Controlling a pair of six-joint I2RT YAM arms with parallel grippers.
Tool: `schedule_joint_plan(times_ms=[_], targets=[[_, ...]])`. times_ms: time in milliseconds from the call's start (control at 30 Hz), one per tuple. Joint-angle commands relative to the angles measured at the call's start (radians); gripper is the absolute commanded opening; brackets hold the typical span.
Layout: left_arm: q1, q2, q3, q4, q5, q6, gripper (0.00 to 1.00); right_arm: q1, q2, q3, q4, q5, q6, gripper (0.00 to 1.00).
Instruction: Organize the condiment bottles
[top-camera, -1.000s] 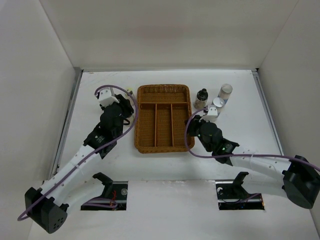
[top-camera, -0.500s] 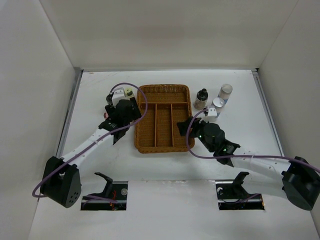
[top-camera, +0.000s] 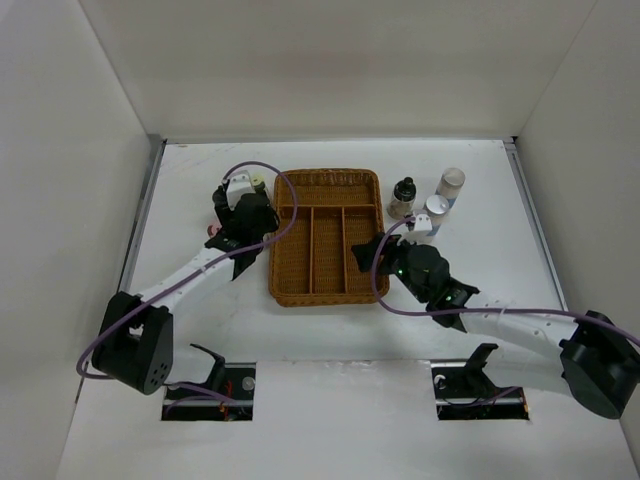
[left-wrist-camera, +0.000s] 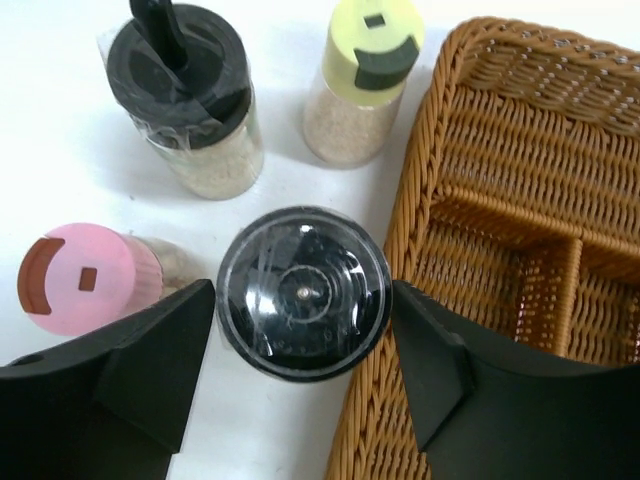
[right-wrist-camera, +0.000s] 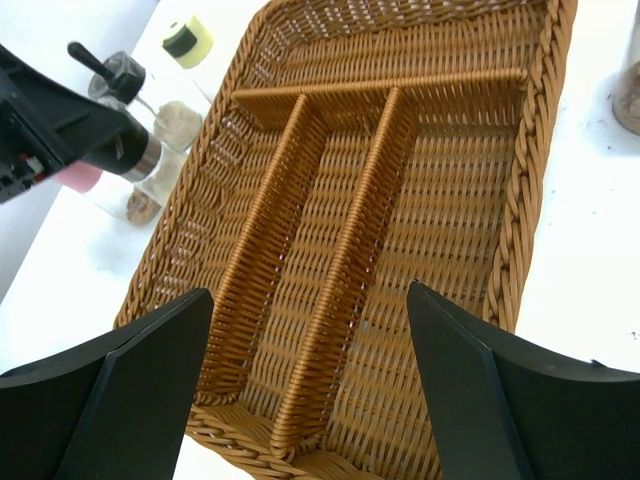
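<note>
1. Your left claw (left-wrist-camera: 303, 287) straddles the black-capped bottle (left-wrist-camera: 300, 312), with one finger (left-wrist-camera: 150, 360) close against each side of its round cap. You cannot tell from these views whether the claw is clenched on the cap or only bracketing it.
2. That bottle stands on the tabletop (top-camera: 500, 220), just beside the left rim of the wicker tray (left-wrist-camera: 480, 150). It is outside the tray, not in any compartment.
3. Three more bottles crowd around it in the left wrist view. The pink-capped bottle (left-wrist-camera: 85, 280) sits on the side away from the tray, just beside the claw's left finger.
4. Farther out from you stand the black flip-top jar (left-wrist-camera: 180, 80), which holds pale grains, and the pale-yellow-capped bottle (left-wrist-camera: 368, 45). The yellow one is the closer of the two to the tray's rim, and the two stand slightly apart.
5. Your right claw (right-wrist-camera: 310, 290) is released, its fingers spread wide and gripping nothing. It hangs over the right side of the tray, above the long compartments.
6. The tray has three long compartments running away from you and one crosswise compartment at its far end.
7. From the overhead view, three more bottles stand together on the tabletop to the right of the tray's far end. They are a dark bottle with a black cap (top-camera: 403, 195), a white-capped bottle (top-camera: 436, 206) and a pale-capped jar (top-camera: 452, 180) behind it. All three are clear of the right claw.
</note>
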Motion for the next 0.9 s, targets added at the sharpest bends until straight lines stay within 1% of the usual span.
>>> schedule_joint_plan(times_ms=[0, 100, 167, 233, 367, 500, 633, 767, 867], targets=[[0.01, 0.013, 0.045, 0.08, -0.05, 0.041, 0.63, -0.011, 0.012, 0.007, 0.064, -0.022, -0.004, 0.85], [0.001, 0.021, 0.042, 0.101, -0.066, 0.057, 0.43, -0.011, 0.018, 0.007, 0.067, -0.022, -0.007, 0.85], [-0.013, 0.005, 0.052, 0.095, -0.079, 0.064, 0.36, -0.011, 0.021, 0.008, 0.062, -0.022, -0.009, 0.85], [-0.032, -0.037, 0.06, 0.092, -0.107, 0.075, 0.32, -0.011, 0.015, 0.008, 0.062, -0.022, -0.007, 0.85], [-0.088, -0.131, 0.113, 0.086, -0.193, 0.141, 0.31, -0.012, 0.007, 0.004, 0.065, -0.024, -0.004, 0.85], [-0.165, -0.122, 0.207, 0.104, -0.224, 0.19, 0.31, -0.012, 0.018, 0.002, 0.073, -0.025, 0.0, 0.86], [-0.179, -0.004, 0.301, 0.179, -0.173, 0.199, 0.31, -0.012, 0.023, 0.004, 0.073, -0.025, 0.002, 0.85], [-0.13, 0.163, 0.426, 0.222, -0.038, 0.18, 0.31, -0.015, 0.021, 0.002, 0.073, -0.025, 0.002, 0.85], [-0.099, 0.269, 0.508, 0.262, 0.018, 0.167, 0.31, -0.015, 0.018, -0.001, 0.073, -0.025, 0.003, 0.85]])
